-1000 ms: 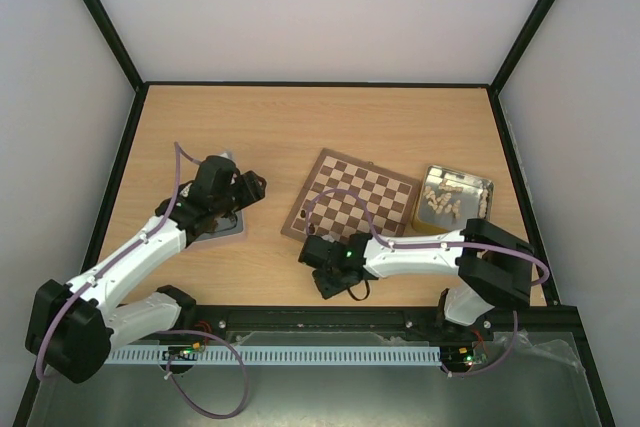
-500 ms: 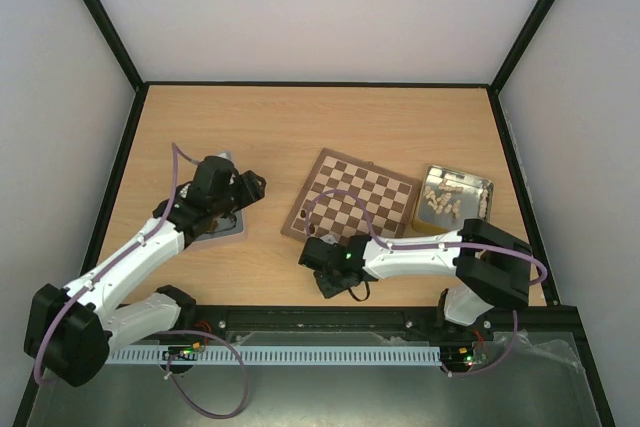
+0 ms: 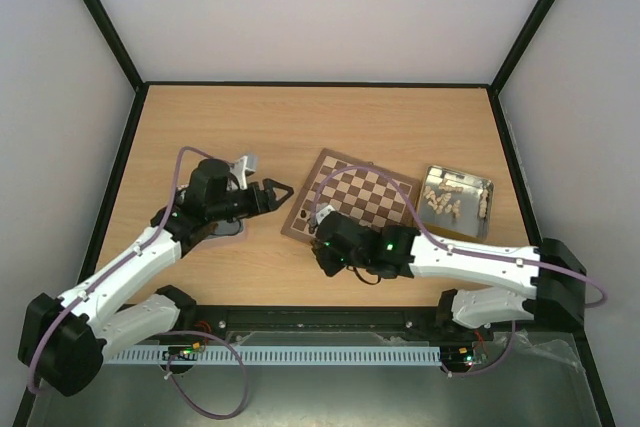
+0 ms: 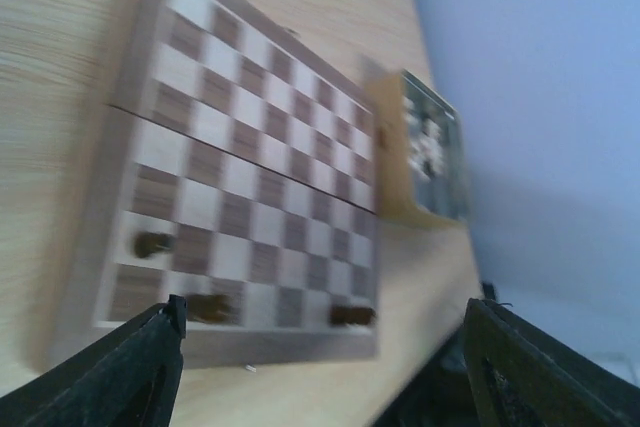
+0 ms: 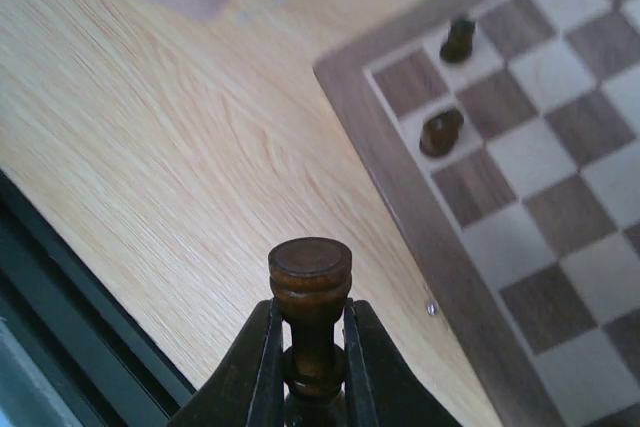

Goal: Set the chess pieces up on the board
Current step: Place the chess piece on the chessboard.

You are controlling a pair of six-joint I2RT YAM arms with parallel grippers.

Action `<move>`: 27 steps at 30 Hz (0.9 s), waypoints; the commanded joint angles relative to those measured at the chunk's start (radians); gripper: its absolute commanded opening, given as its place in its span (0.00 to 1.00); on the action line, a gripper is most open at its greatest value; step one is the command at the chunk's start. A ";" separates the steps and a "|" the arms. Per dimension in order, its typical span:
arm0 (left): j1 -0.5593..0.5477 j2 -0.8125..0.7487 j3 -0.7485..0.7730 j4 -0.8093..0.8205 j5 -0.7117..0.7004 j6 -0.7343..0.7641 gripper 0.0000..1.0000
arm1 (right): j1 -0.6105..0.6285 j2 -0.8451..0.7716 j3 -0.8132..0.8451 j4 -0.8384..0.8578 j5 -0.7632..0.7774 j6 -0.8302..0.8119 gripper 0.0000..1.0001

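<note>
Right gripper [image 5: 310, 332] is clamped on a dark chessman [image 5: 310, 267] beside the board [image 5: 392, 187], at its near-left corner; next I'd bring the left gripper to it for a handover.

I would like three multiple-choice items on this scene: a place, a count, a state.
1. Relative to the board, the tray of light pieces stands: A left; B right; C on top.
2. Dark pieces on the board, left wrist view: A none; B three; C eight.
3. The right hand is: A open; B shut on a light piece; C shut on a dark piece.
B: the top view shows the tray by the board's right edge. B: three sit near one edge. C: it clamps a brown piece.
</note>
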 commanded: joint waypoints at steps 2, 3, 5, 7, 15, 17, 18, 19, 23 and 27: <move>-0.081 0.028 -0.012 0.170 0.237 -0.033 0.79 | -0.019 -0.104 0.028 0.095 -0.021 -0.188 0.08; -0.098 0.040 -0.012 0.184 0.248 -0.039 0.79 | -0.021 -0.115 0.027 0.105 -0.027 -0.207 0.08; -0.123 0.061 -0.002 0.189 0.255 -0.045 0.78 | -0.021 -0.128 0.032 0.117 -0.029 -0.234 0.08; -0.143 0.084 0.009 0.171 0.249 -0.042 0.76 | -0.022 -0.138 0.035 0.122 -0.022 -0.248 0.07; -0.184 0.118 -0.003 0.144 0.272 -0.039 0.60 | -0.025 -0.161 0.035 0.143 0.058 -0.221 0.05; -0.184 0.102 -0.014 0.151 0.279 -0.051 0.62 | -0.027 -0.164 0.034 0.146 0.090 -0.212 0.05; -0.184 0.091 -0.020 0.158 0.281 -0.061 0.64 | -0.029 -0.163 0.033 0.147 0.100 -0.207 0.05; -0.184 0.082 -0.026 0.166 0.284 -0.070 0.65 | -0.031 -0.161 0.034 0.148 0.108 -0.203 0.05; -0.186 0.061 -0.047 0.203 0.302 -0.097 0.65 | -0.037 -0.152 0.036 0.158 0.123 -0.192 0.05; -0.185 0.071 -0.052 0.203 0.295 -0.103 0.52 | -0.041 -0.151 0.037 0.181 0.121 -0.187 0.05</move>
